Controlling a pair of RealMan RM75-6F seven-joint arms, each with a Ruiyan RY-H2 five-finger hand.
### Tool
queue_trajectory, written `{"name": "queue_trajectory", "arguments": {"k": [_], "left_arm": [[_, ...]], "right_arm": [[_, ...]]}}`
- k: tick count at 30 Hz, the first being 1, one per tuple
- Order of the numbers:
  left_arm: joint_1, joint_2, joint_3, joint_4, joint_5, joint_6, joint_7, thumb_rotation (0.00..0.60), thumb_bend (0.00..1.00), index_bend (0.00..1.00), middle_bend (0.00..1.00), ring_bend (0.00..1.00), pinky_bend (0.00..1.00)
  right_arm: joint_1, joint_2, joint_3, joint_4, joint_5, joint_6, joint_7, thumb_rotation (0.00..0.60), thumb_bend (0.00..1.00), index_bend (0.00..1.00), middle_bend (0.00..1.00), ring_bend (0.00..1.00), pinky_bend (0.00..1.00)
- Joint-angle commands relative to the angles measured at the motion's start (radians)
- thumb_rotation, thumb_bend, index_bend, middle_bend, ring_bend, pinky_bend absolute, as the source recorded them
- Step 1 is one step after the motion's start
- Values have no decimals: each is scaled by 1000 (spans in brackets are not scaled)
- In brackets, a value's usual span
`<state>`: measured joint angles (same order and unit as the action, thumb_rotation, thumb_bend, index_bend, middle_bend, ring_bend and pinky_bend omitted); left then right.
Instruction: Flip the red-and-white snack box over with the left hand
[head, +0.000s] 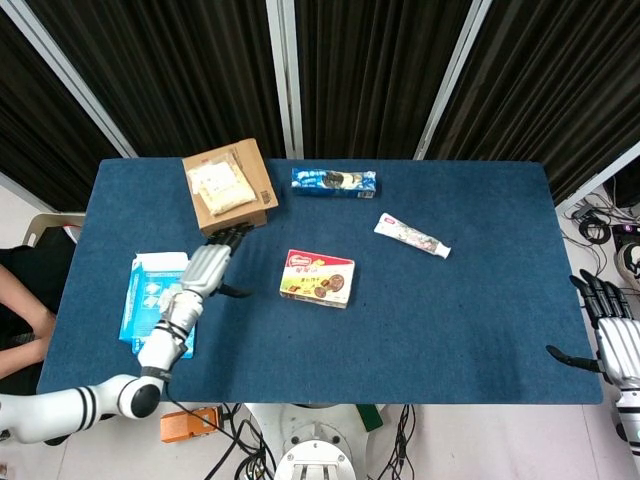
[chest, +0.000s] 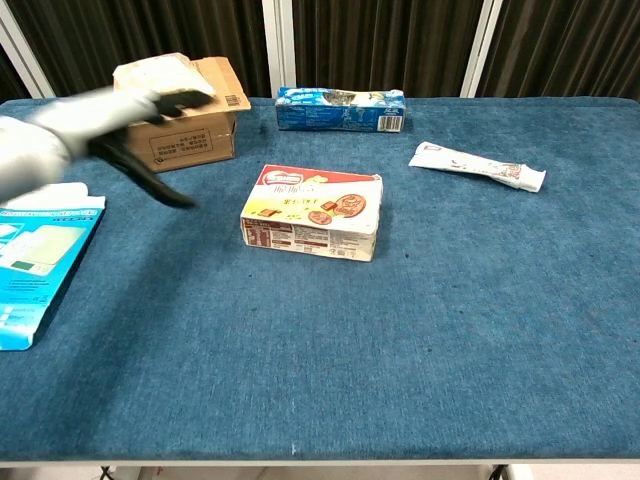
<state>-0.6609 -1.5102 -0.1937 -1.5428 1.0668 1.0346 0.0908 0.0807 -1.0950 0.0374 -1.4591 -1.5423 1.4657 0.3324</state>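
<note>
The flat light-blue-and-white carton (head: 160, 303) lies just under and to the left of the left hand (head: 207, 268), which hangs above the blue cloth-covered table (head: 480, 330) with fingers spread and nothing in them; in the chest view the hand (chest: 120, 115) is blurred, so its exact finger pose cannot be read there. Just beyond its fingertips sits the brown cardboard box with a pale packet on top (head: 229, 186).

To the hand's right, apart from it, the red-and-white rectangular snack box (head: 318, 277) lies flat on the table, its printed face with biscuit pictures upward. Judging from that, the flip looks done, and the step in hand is clearing the arm away. Doing it well means lifting the hand clear of the carton below and of the brown box ahead, and drawing it toward the table's near left edge without sweeping back across the snack box.

Farther right lie a long blue biscuit packet (head: 334, 181) and a white tube-like wrapper (head: 411, 235), both well clear. The right hand (head: 612, 340) hangs off the table's right end, fingers apart, empty.
</note>
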Motion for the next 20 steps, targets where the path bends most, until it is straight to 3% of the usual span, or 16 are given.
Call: {"name": "queue_trajectory", "arguments": {"k": [1, 7, 13, 20], "left_arm": [[105, 125, 46, -102, 34, 143, 79, 600, 0, 0, 0, 0, 0], [244, 232, 138, -122, 144, 308, 86, 600, 0, 0, 0, 0, 0], [383, 237, 224, -46, 275, 469, 26, 600, 0, 0, 0, 0, 0], [484, 276, 282, -45, 326, 538, 33, 600, 0, 0, 0, 0, 0]], "right_arm": [[6, -4, 1, 13, 7, -14, 12, 600, 149, 0, 0, 0, 0], [13, -11, 10, 33, 7, -13, 25, 600, 149, 0, 0, 0, 0], [16, -29, 10, 28, -9, 2, -2, 600, 149, 0, 0, 0, 0], [11, -46, 3, 15, -25, 21, -33, 600, 149, 0, 0, 0, 0]]}}
